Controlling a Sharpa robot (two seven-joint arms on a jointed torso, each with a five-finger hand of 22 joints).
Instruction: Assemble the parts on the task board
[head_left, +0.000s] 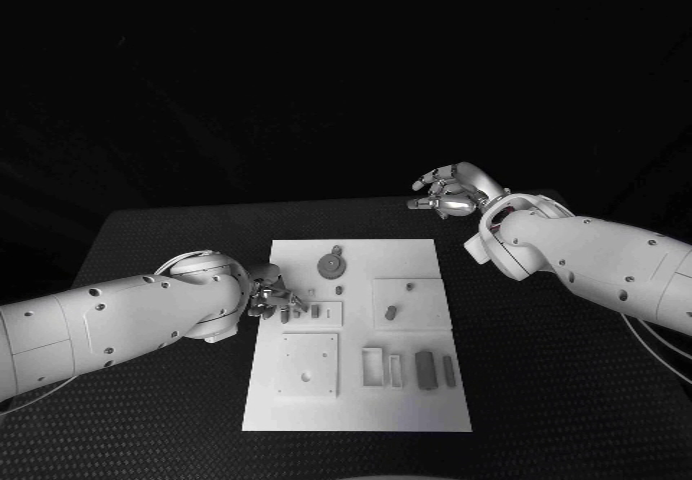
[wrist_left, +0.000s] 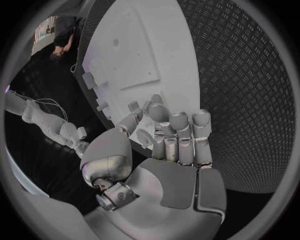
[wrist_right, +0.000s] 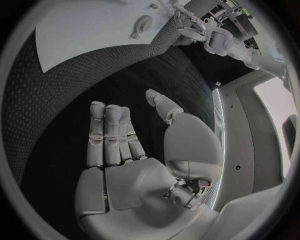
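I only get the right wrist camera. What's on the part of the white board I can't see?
Observer: In the head view, a row of long parts lies near the task board's near right corner.
Operator: What is the other robot hand doing?
Observer: The left robot hand is at the board's left edge. Its own wrist view shows the fingers curled in over that edge. I cannot tell if they hold a part.
Operator: Where is mine compared with the board?
Observer: The right robot hand holds nothing and hangs over the black table, off the board, beyond its far right corner.
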